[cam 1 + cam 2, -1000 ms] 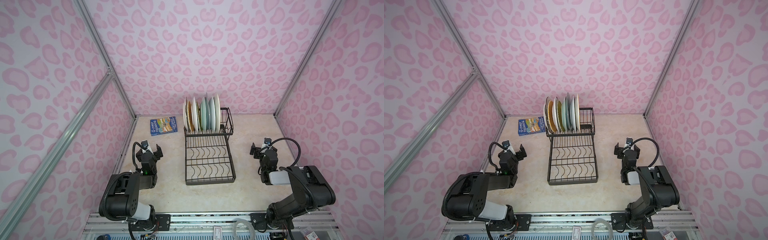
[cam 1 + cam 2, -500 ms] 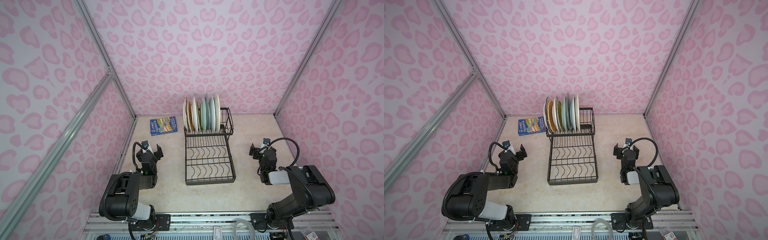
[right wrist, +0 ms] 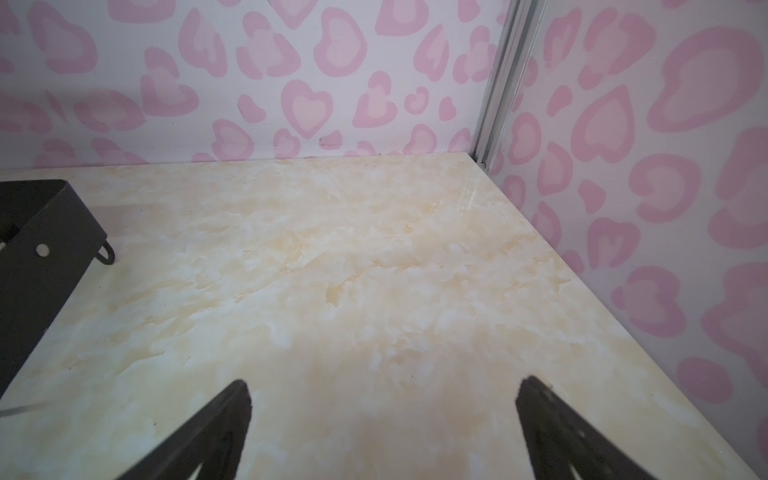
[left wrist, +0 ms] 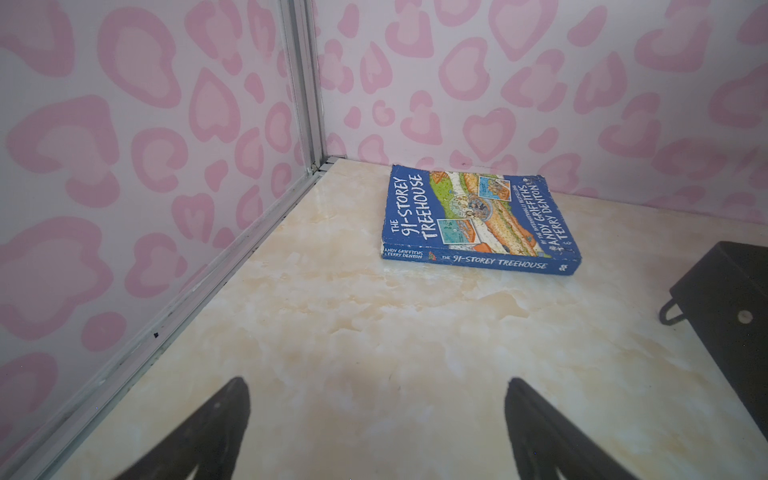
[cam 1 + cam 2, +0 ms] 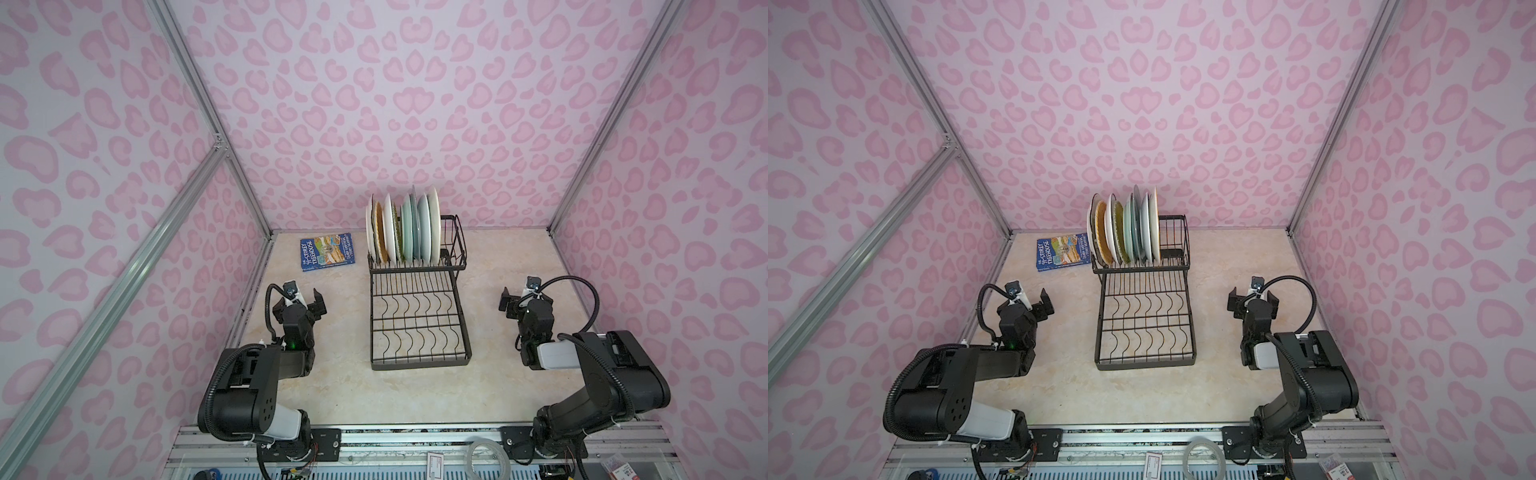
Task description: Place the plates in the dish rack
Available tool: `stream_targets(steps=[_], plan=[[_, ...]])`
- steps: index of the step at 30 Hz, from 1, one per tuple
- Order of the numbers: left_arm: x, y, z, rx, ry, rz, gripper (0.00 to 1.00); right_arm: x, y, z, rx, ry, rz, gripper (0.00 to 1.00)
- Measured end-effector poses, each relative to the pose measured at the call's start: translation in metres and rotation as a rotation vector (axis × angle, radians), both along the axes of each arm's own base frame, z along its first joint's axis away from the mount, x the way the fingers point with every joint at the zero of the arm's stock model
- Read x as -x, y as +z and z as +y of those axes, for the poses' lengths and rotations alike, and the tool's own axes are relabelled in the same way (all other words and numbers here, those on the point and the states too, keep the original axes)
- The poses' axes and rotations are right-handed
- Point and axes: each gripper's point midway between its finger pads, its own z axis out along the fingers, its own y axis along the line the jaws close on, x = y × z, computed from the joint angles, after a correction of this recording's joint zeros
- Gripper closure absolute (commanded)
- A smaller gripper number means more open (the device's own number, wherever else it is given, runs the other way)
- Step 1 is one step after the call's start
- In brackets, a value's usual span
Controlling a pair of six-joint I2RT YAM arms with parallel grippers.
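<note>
Several plates (image 5: 403,232) (image 5: 1125,232) stand on edge, side by side, in the raised basket of the black wire dish rack (image 5: 420,365) (image 5: 1144,366) at the back middle in both top views; yellow, white and pale teal ones show. The rack's flat lower tray holds nothing. My left gripper (image 5: 298,305) (image 5: 1026,305) (image 4: 376,386) is open and empty, low over the table left of the rack. My right gripper (image 5: 524,300) (image 5: 1253,302) (image 3: 382,388) is open and empty right of the rack. A corner of the rack (image 4: 731,316) (image 3: 37,232) shows in each wrist view.
A blue book (image 5: 327,251) (image 5: 1063,253) (image 4: 478,220) lies flat at the back left, beside the rack and ahead of my left gripper. Pink patterned walls with metal posts close in the marble-look table on three sides.
</note>
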Motion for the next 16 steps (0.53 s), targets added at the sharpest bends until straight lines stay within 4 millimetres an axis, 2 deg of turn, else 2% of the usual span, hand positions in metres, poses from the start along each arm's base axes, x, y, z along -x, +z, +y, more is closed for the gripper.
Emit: stream_targets(steps=[16], plan=[[-0.0019, 0.0008, -0.0002, 0.0, 0.0, 0.0, 0.03, 0.0, 0.0, -0.0004, 0.0, -0.001, 0.0, 0.0]])
